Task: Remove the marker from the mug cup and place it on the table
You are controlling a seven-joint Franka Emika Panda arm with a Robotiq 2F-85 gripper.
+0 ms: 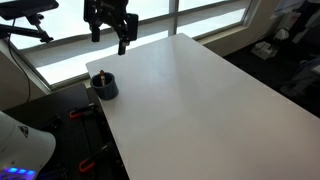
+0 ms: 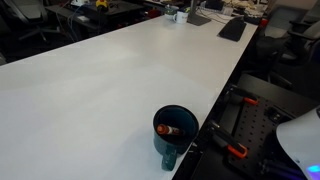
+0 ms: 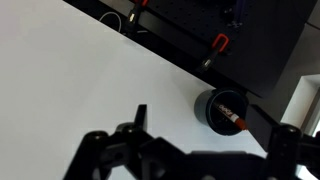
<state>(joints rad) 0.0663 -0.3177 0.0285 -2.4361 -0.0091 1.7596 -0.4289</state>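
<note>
Arm pose: gripper hangs high, well clear of the table, pointing down, seen in an exterior view over the tabletop's far corner. Only the wrist and pincer are in frame there; the rest of the arm is cut off at the top edge.

Pincer state: wide open. In the wrist view the two dark fingers are spread far apart w/ nothing between them, and it holds nothing.

Task obj: mug cup stands upright on the table, well below the pincer and apart from it, close to the table edge. No contact. In the wrist view the mug cup sits ahead of the pincer, roughly in line w/ the gap between the fingers but nearer the right-hand one. The marker is inside, tilted, reddish end up against the wall.

View diffs:
- Ext. view w/ pincer: shows height above the table. Marker is only a small reddish stub at the mug rim.
- Ext. view at table level: no pincer in frame. Closest look at the mug cup, w/ the marker leaning on the inner wall, tip just under the rim. Red-handled clamp beside the table edge.
- Wrist view: finger spread clear. Red clamps on the dark surface past the table edge.
</note>
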